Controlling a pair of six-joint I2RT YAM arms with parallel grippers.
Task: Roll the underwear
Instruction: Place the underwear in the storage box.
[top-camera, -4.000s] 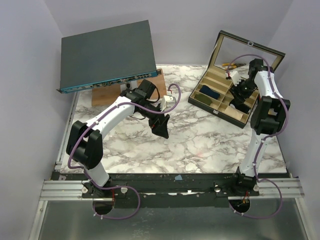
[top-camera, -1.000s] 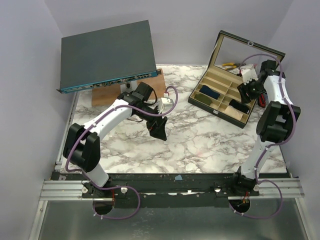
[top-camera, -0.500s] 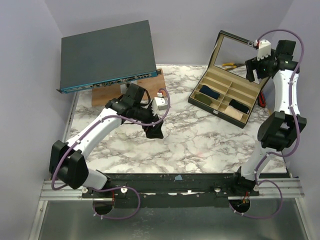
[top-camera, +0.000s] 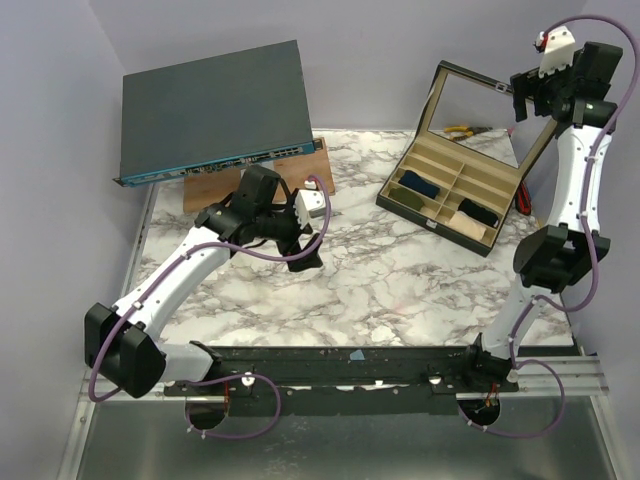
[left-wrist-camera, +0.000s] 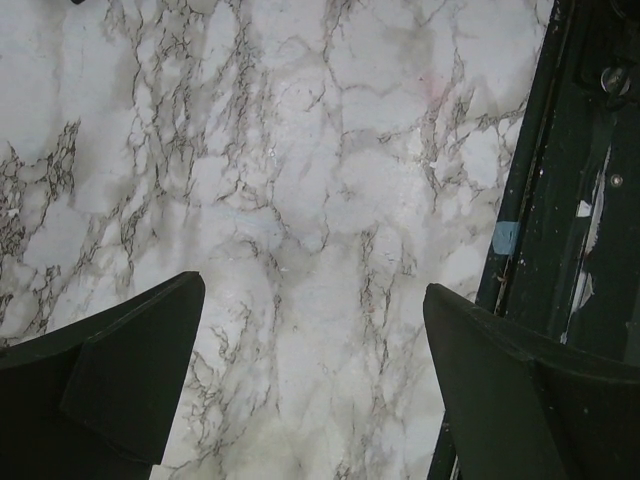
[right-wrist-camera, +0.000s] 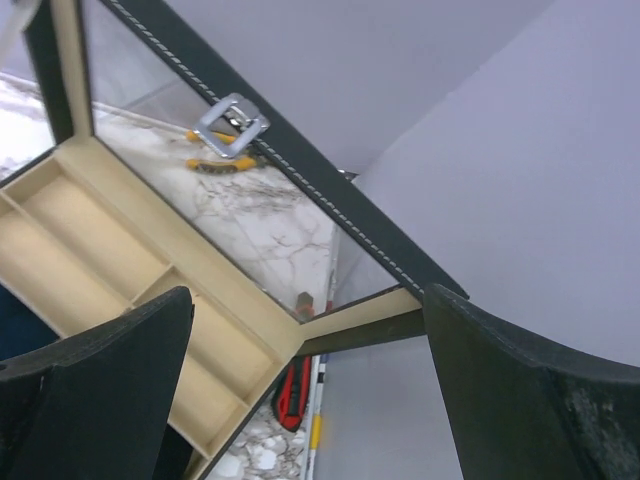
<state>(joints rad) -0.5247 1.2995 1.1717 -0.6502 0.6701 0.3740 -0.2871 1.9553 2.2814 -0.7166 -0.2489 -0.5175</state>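
organiser box, glass lid raised, rear right of marbled worktop. underwear rolled in its near right compartment; dark blue roll in a left one. network switch rear left on wooden block. since a second ago right jaws have risen above the lid and left jaws have risen slightly; both are spread wide, empty. lilac walls.

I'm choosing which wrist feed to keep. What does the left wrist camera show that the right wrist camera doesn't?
Only the left wrist view shows the black front rail with a scrap of blue tape. Only the right wrist view shows the open box with beige compartments, the metal clasp on its glass lid, and a red tool beside it. Both show the marble table and an open, empty gripper: the left gripper and the right gripper.
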